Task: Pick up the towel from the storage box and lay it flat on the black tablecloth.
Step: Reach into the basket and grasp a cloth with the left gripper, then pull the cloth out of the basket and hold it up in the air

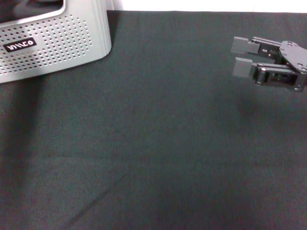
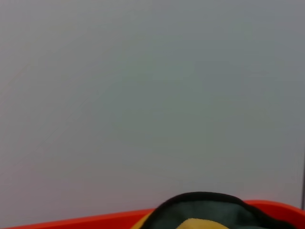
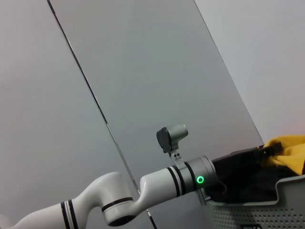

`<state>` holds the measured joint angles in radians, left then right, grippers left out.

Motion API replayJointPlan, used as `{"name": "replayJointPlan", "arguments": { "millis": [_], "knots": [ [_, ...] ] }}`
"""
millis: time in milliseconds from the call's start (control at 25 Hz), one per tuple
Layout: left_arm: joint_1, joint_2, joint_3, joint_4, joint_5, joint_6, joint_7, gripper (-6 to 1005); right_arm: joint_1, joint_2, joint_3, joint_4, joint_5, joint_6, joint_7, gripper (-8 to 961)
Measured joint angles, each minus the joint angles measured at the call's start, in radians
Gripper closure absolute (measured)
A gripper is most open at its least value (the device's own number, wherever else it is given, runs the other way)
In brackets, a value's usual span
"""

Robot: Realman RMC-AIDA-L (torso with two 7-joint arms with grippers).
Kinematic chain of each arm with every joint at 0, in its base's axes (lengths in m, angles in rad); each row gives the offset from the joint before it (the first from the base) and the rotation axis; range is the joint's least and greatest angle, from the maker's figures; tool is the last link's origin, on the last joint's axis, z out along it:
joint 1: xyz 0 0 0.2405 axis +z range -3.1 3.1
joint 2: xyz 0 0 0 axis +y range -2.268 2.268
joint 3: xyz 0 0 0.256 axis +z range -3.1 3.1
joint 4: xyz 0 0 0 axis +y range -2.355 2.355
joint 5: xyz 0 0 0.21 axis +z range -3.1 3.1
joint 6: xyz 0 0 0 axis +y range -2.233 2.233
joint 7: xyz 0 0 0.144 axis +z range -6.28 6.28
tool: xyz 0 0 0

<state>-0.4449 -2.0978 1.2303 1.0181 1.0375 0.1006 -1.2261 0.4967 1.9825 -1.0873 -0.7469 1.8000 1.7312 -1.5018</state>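
Note:
The storage box (image 1: 53, 40) stands at the far left corner of the black tablecloth (image 1: 158, 143); its inside is cut off in the head view. In the right wrist view my left arm reaches over the box rim (image 3: 267, 202). My left gripper (image 3: 267, 149) is closing on the bunched towel (image 3: 289, 153), yellow side showing, raised above the rim. The left wrist view shows a fold of the towel (image 2: 205, 213) with black edging, grey-green and yellow. My right gripper (image 1: 241, 57) hovers open and empty above the cloth's far right.
A pale wall and grey panel stand behind the table. An orange-red edge (image 2: 95, 220) shows under the towel in the left wrist view. A camera (image 3: 171, 136) sits on the left wrist.

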Motion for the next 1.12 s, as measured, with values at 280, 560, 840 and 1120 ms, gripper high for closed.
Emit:
{"name": "replayJointPlan", "arguments": {
  "millis": [280, 560, 840, 1120],
  "knots": [
    [0.009, -0.002, 0.026, 0.012, -0.012, 0.01, -0.013, 591, -0.004, 0.001, 0.0, 0.0, 0.001, 0.002, 0.0, 113],
    [0.069, 0.002, 0.015, 0.066, -0.158, 0.115, -0.056, 878, -0.007, 0.002, 0.0, 0.011, 0.003, 0.002, 0.0, 114],
    [0.166, 0.004, -0.018, 0.115, -0.348, 0.366, -0.058, 949, -0.011, 0.003, 0.0, 0.012, 0.003, 0.001, 0.0, 115],
    [0.221, 0.007, -0.025, 0.123, -0.433, 0.7, -0.148, 979, -0.011, 0.007, 0.019, 0.017, -0.001, -0.001, -0.005, 115]
  ]
}}
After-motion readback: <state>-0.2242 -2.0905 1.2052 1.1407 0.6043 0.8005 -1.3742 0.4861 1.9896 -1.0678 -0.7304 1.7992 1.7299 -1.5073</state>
